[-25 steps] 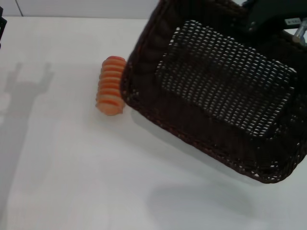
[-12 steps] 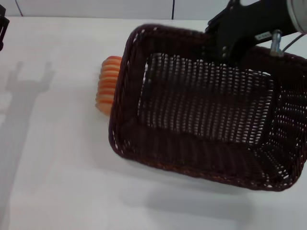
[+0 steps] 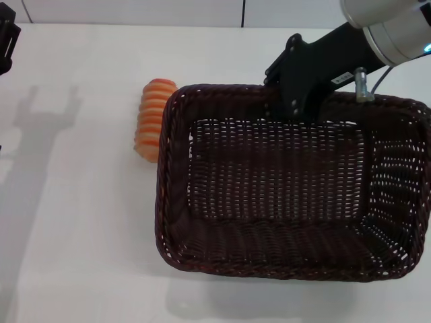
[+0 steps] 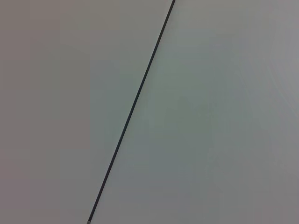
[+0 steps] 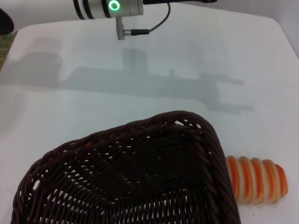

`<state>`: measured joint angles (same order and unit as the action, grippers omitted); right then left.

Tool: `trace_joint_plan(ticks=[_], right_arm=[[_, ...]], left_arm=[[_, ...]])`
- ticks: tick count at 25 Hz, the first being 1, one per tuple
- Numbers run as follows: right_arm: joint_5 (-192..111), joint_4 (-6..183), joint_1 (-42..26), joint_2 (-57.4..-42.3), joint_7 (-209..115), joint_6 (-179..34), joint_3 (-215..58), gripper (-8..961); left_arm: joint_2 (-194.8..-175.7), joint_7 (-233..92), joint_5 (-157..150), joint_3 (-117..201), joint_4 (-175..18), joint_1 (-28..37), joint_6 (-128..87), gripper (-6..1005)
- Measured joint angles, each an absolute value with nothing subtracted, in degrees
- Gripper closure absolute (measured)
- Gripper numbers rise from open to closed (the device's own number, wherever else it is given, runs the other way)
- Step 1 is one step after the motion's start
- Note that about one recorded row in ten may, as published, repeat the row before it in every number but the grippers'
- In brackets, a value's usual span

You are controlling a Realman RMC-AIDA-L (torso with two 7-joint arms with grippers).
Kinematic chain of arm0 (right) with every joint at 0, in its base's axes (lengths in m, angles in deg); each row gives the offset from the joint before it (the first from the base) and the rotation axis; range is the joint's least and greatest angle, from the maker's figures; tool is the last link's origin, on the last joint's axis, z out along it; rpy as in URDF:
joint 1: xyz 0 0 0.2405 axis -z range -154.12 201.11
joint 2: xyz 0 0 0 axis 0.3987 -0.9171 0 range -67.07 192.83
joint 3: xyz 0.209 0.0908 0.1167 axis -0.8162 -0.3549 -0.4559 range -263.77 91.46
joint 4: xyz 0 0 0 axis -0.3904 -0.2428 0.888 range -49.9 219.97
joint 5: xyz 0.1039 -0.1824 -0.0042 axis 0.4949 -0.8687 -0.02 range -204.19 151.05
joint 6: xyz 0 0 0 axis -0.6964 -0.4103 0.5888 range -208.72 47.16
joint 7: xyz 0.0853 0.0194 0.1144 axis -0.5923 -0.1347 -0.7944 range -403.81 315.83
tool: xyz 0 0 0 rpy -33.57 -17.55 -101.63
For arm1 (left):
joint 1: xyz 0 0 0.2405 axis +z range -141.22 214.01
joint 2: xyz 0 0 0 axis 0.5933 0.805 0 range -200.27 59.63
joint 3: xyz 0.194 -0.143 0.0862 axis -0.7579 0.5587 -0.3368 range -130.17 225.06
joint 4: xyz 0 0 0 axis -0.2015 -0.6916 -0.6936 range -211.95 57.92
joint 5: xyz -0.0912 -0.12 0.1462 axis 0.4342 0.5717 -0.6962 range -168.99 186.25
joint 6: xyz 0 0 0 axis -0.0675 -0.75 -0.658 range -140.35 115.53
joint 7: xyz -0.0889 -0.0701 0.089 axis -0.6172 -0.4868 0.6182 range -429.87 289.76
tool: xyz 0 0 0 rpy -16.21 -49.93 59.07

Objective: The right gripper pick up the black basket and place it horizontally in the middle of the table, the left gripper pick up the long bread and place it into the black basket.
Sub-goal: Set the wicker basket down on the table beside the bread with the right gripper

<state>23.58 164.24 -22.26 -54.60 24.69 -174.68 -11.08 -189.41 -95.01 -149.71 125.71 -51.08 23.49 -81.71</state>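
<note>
at the far left edge of your head view, only a dark corner of the left gripper (image 3: 5,37) shows, raised above the desk (image 3: 81,235) and well apart from the goods; you cannot tell how its jaws stand. its claw-shaped shadow lies on the white surface below it. the left wrist view offers you nothing but a pale flat surface crossed by one thin dark line.

next to the right, the long bread (image 3: 153,120) lies flat on the desk, orange with cream stripes, one long side just beside the left end wall of the black basket (image 3: 289,262); you cannot tell whether they touch. the right wrist view confirms this, with the bread (image 5: 257,180) outside the basket's corner (image 5: 140,182).

the basket sits opening upward, long axis across your view, covering the centre and right of the desk.

at the right, the right gripper (image 3: 291,101) reaches down at the basket's far rim, jaws clenched on the braid there.
</note>
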Motion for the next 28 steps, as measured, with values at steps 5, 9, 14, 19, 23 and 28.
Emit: trace_joint_plan(ticks=[5, 9, 14, 19, 23, 28], right_arm=[[22.9, 161.6, -23.1, -54.61, 25.2, -172.5, -10.1, 792], [22.7, 159.4, -24.0, -54.68, 25.2, -170.9, -9.5, 792], [22.7, 156.5, -26.1, -54.90, 25.0, -169.8, -8.8, 791], [22.3, 154.2, -27.5, -55.08, 24.4, -168.3, -6.8, 791], [21.3, 153.8, -27.6, -55.21, 23.3, -166.7, -5.3, 792], [21.0, 152.8, -27.7, -55.27, 22.5, -165.0, -3.7, 694]], left_arm=[[-189.42, -95.0, -149.7, 125.5, -51.0, 23.4, -81.7, 156], [-189.42, -95.0, -149.7, 125.2, -51.0, 23.4, -81.7, 156], [-189.41, -95.0, -149.6, 124.0, -51.0, 23.3, -82.1, 157], [-189.41, -95.3, -149.7, 123.5, -51.0, 23.3, -82.4, 156], [-189.41, -95.5, -149.7, 123.5, -51.0, 23.4, -82.6, 156], [-189.41, -95.6, -149.7, 123.5, -51.0, 23.7, -83.0, 156]])
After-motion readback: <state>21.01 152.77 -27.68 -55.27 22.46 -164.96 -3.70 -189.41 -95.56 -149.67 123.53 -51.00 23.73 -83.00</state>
